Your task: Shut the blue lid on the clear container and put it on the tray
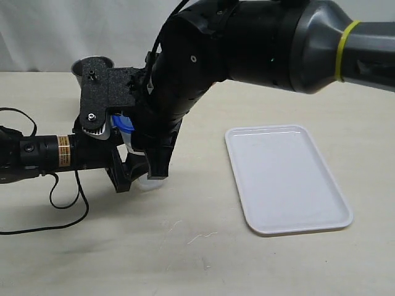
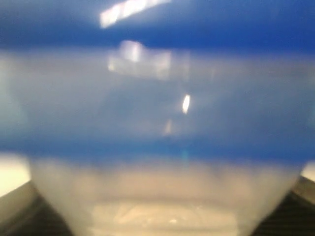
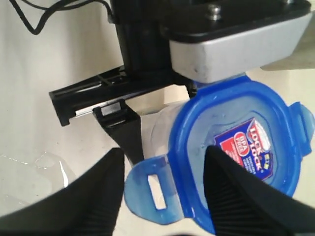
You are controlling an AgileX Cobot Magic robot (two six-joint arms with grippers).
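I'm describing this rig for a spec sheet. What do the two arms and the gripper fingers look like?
The right arm is bulky, black and grey, with a yellow band round it. The left arm is slimmer and black, with an orange label ring and thin black cables trailing beside it. The right gripper has black ribbed fingers.

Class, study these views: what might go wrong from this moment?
One flap of the blue lid sticks out unlatched, so the lid may lift off in transit. The right gripper straddles that flap; a sideways push might tilt the clear container in the left gripper.
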